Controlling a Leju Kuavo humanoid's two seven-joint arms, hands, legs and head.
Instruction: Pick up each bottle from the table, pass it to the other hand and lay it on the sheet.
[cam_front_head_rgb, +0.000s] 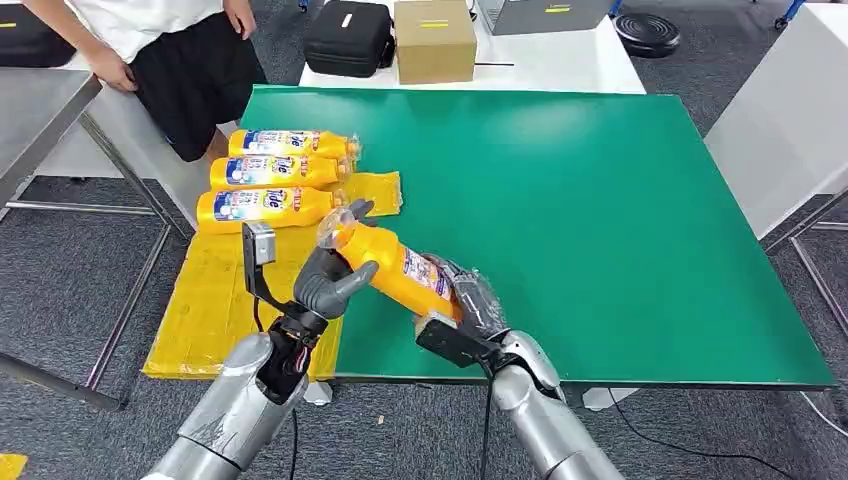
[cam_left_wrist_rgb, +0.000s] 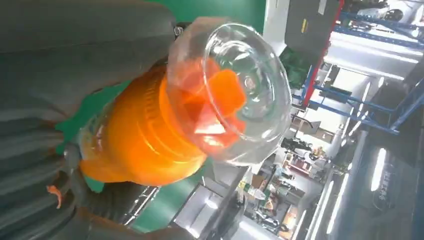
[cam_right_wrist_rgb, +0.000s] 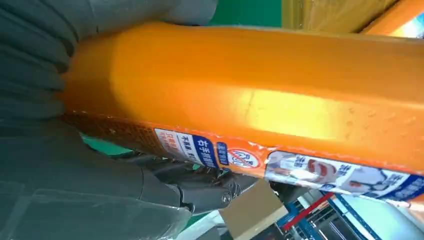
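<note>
far left, three tide bottles already lie side by side on the yellow sheet, caps pointing toward the green surface. next along, my left hand has its fingers curled around the neck end of the orange tide bottle, just under its clear cap. the bottle hangs in the air between my hands, over the near edge of the surface, its long axis running from cap at upper left to base at lower right. my right hand wraps the base end. both hands grip it, so i judge this is mid-handover. the sheet lies to the left, nearer my left hand. my left wrist view looks straight at the cap; my right wrist view shows the label.
</note>
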